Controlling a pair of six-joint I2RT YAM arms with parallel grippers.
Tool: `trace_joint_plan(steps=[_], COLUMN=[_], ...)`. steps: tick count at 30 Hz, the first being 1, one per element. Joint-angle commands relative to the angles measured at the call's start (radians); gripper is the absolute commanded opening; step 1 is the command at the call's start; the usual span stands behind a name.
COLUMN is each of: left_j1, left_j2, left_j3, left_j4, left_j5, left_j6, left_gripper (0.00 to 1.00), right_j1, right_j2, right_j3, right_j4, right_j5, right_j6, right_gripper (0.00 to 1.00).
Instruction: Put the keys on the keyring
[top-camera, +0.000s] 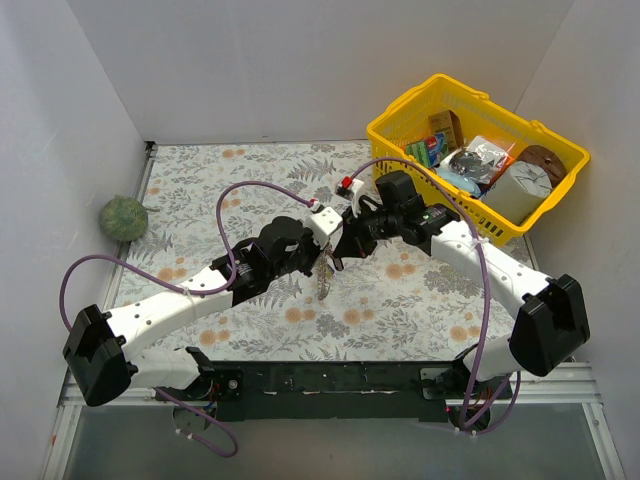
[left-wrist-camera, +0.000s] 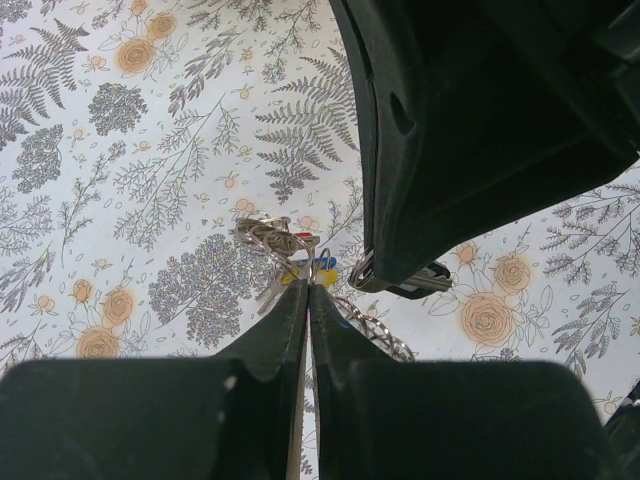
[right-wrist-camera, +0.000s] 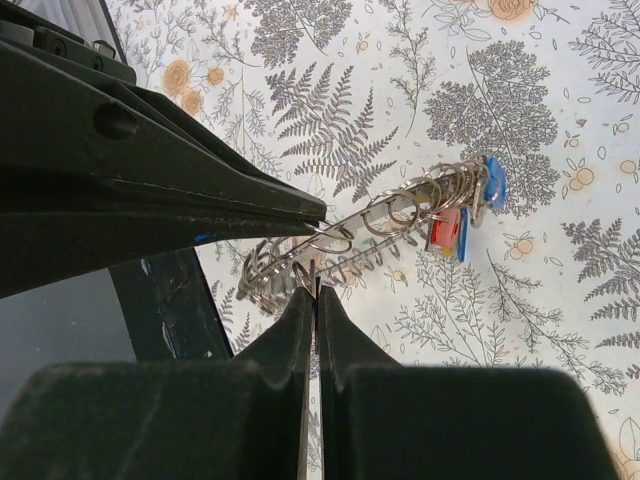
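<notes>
The keyring (right-wrist-camera: 372, 232) (top-camera: 325, 280) is a thin silvery ridged ring, seen edge-on in the right wrist view and hanging over the flowered mat between both grippers. Small keys with red and blue heads (right-wrist-camera: 462, 222) hang on its far end on little rings; they also show in the left wrist view (left-wrist-camera: 312, 262). My left gripper (left-wrist-camera: 309, 286) is shut on the ring's rim. My right gripper (right-wrist-camera: 316, 290) is shut on a thin metal key at the ring's near end. A dark key head (left-wrist-camera: 418, 281) shows under the right fingers. The grippers meet mid-table (top-camera: 335, 245).
A yellow basket (top-camera: 398, 112) full of odds and ends stands at the back right. A green ball (top-camera: 122, 215) lies at the left wall. White walls close in the left, back and right sides. The dark base rail (top-camera: 330, 380) runs along the near edge.
</notes>
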Motion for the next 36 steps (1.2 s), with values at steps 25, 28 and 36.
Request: trace_joint_plan(steps=[25, 28, 36], left_j1=[-0.018, -0.018, -0.018], left_j2=[-0.075, -0.092, -0.118], left_j3=[-0.018, -0.030, -0.050], left_j4=[0.061, 0.072, 0.100], left_j5=[0.034, 0.031, 0.044], left_j6=[0.044, 0.046, 0.046], left_gripper=[0.00, 0.00, 0.00], right_j1=[0.002, -0.004, -0.010], right_j2=[0.043, 0.038, 0.032], right_j3=[0.057, 0.045, 0.028], right_j4=[0.029, 0.036, 0.052], right_j5=[0.003, 0.003, -0.019], right_j6=[-0.011, -0.006, -0.006], right_gripper=[0.01, 0.01, 0.01])
